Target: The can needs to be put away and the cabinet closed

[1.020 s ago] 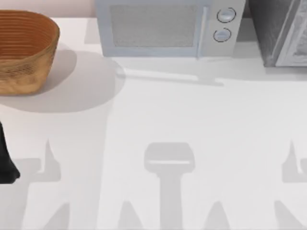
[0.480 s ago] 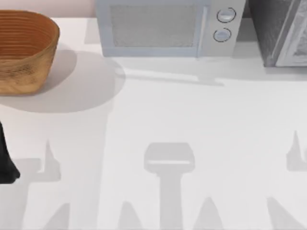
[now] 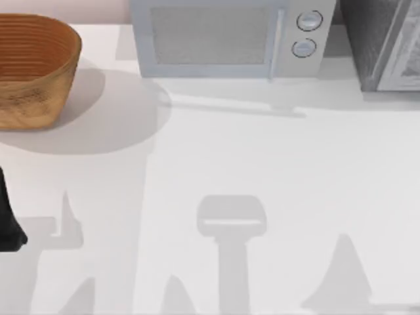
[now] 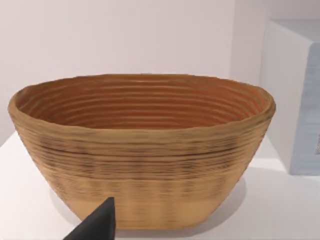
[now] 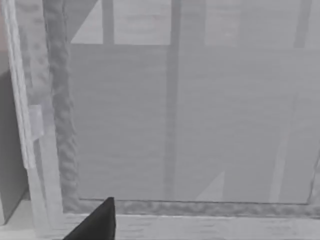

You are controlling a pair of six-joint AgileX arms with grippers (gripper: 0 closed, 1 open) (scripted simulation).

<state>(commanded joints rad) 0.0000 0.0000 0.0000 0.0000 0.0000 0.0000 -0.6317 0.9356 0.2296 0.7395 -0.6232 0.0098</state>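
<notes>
Working left to right from above: my left arm (image 3: pixel 8 220) sits parked at the table's (image 3: pixel 216 157) left edge, near the basket (image 3: pixel 33 69). I cannot tell how either pincer stands. The microwave (image 3: pixel 226 36) stands at the back. I cannot locate the can. The cabinet (image 3: pixel 384 42) stands at the back right; my right wrist view faces its panel door (image 5: pixel 190 120) closely. I judge the door stiff and light: push its flat face.

Wicker basket (image 3: pixel 33 69) sat at the table's (image 3: pixel 262 164) far left corner. Light-grey microwave (image 3: pixel 226 39) with two round knobs (image 3: pixel 308 20) stood beside it, door shut.
</notes>
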